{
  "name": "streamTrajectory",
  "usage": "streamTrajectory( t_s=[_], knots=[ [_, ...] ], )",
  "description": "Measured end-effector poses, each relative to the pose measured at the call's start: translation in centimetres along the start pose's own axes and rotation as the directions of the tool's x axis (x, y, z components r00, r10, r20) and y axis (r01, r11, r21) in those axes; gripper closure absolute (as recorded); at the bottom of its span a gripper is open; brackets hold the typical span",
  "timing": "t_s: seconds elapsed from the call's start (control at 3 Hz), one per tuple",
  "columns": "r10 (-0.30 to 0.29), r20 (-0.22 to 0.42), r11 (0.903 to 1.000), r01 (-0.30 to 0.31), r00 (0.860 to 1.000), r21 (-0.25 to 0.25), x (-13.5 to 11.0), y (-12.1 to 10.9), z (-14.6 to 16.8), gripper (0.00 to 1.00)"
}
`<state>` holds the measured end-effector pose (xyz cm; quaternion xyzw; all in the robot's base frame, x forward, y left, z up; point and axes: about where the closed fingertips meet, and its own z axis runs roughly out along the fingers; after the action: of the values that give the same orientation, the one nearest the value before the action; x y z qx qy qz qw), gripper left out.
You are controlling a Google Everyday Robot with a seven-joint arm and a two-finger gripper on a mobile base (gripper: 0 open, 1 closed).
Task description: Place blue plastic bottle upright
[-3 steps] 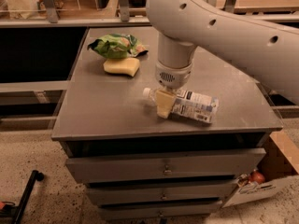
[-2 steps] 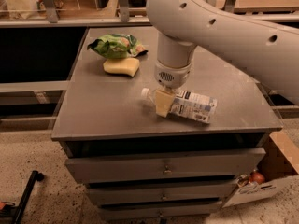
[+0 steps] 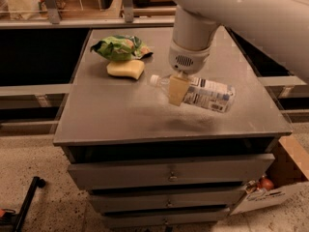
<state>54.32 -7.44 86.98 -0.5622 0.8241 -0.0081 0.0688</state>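
Grey cabinet top (image 3: 120, 115): the blue plastic bottle (image 3: 208, 94) is held sideways just above it, the gripper (image 3: 176, 90) clamped at its neck. Lifted loosely, it could be dropped and sent rolling.

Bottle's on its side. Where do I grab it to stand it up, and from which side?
Take the bottle near its cap end, from above, squeezing across its round body: it is held sideways off the top, cap toward the sponge. The gripper is closed on that spot.
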Motion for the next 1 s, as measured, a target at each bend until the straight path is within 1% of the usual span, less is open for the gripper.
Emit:
streamTrajectory(
  t_s=[0.33, 0.67, 1.0],
  knots=[
    [-0.031, 0.116, 0.9986, 0.025, 0.993, 0.046, 0.5, -0.8, -3.6, 1.00],
    [-0.055, 0.322, 0.9967, 0.032, 0.945, 0.075, 0.4, -1.7, -6.7, 1.00],
    [-0.067, 0.525, 0.9965, 0.031, 0.848, 0.078, 0.3, -2.9, -8.6, 1.00]
  ],
)
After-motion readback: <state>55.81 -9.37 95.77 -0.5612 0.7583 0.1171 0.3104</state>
